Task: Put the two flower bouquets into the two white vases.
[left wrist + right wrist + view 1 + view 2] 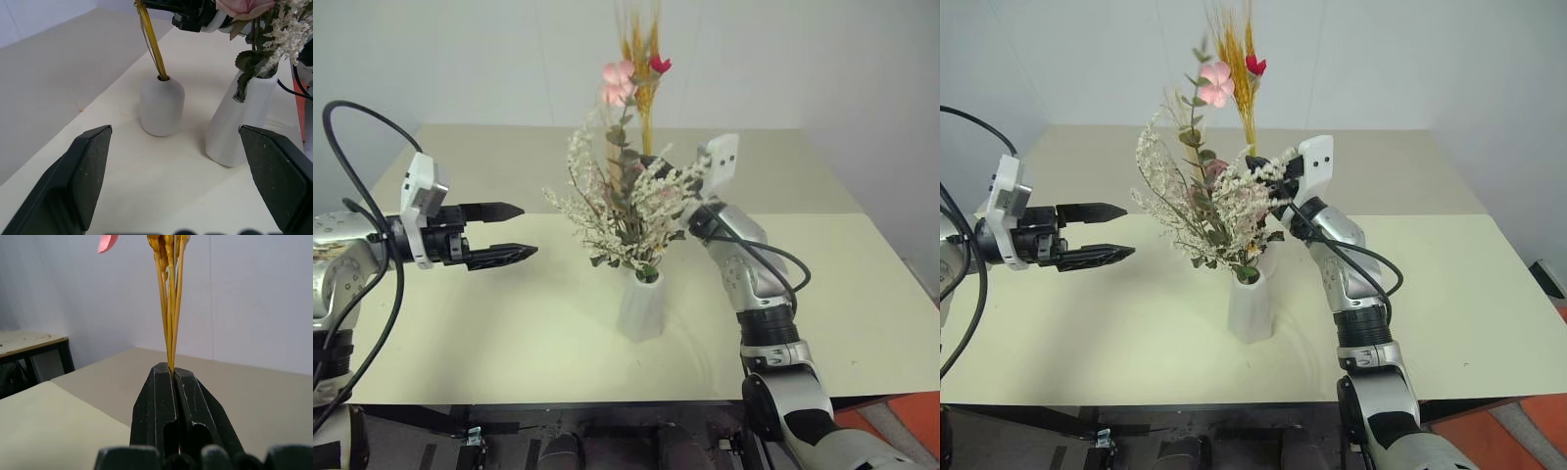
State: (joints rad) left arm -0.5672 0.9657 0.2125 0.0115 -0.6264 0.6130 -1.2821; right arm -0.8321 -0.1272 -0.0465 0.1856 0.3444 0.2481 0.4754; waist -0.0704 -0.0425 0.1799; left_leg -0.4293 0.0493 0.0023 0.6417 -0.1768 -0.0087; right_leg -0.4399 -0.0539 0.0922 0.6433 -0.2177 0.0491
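The taller white vase (641, 308) stands at the middle of the table and holds the bushy white bouquet (617, 211). Behind it stands the shorter rounded vase (162, 105), with the thin yellow-orange stems (152, 41) of the pink and red bouquet (644, 59) reaching down into its mouth. My right gripper (171, 372) is shut on those stems above the vase, partly hidden behind the white blossoms in the head views. My left gripper (529, 230) hangs open to the left of the vases with nothing between its fingers.
The cream table (460, 323) has its front edge close to me, and a greyer table top (489, 147) adjoins it at the back. A black cable (773, 259) loops beside my right forearm. A white wall stands behind.
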